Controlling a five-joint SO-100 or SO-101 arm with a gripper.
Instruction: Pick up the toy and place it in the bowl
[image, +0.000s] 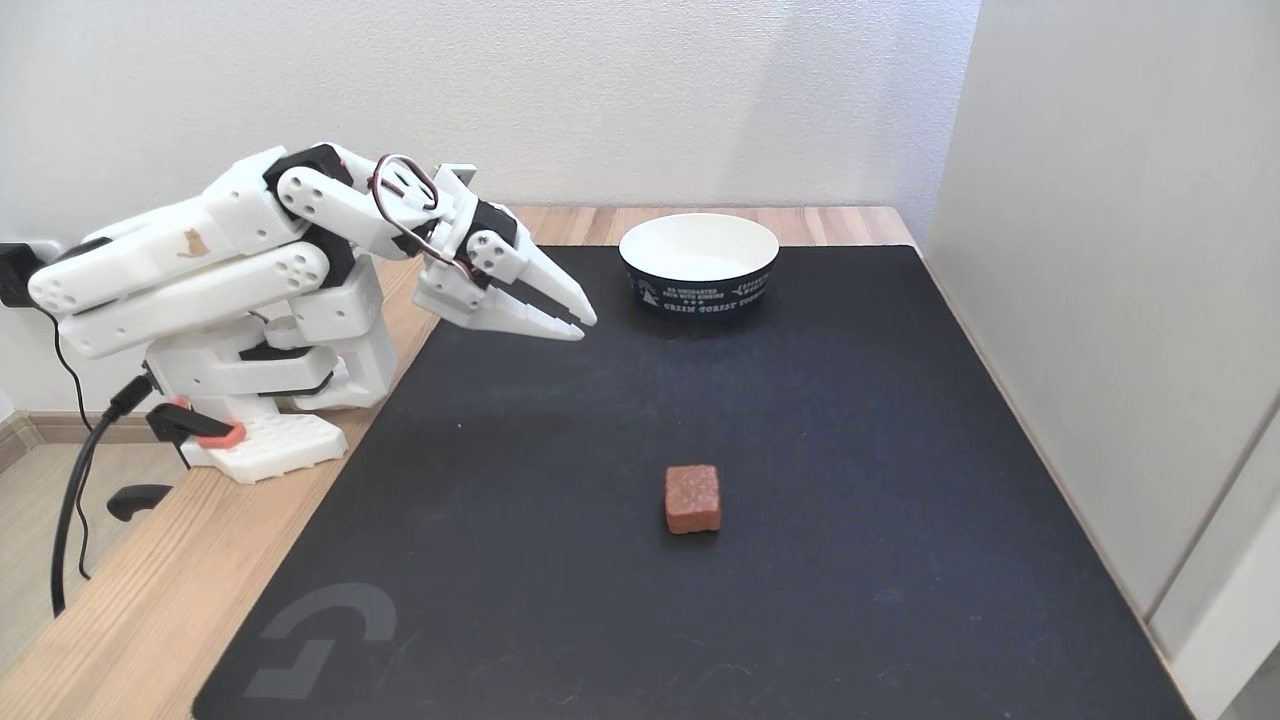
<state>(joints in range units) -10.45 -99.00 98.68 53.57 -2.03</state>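
Hovering folded at the mat's (850, 620) far-left corner, gripper (583, 326) with its 2 fingers nearly pinched together, holding nothing. Sitting mid-mat, well apart: toy (692, 497); bowl (698, 262) behind. Needing wide opening, then lowering squarely astride the block's flat sides.

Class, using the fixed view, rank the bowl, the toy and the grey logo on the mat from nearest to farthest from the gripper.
1. The bowl, just right of the gripper, at the mat's far edge.
2. The toy, below and right of it, mid-mat.
3. The grey logo, at the mat's near-left corner.
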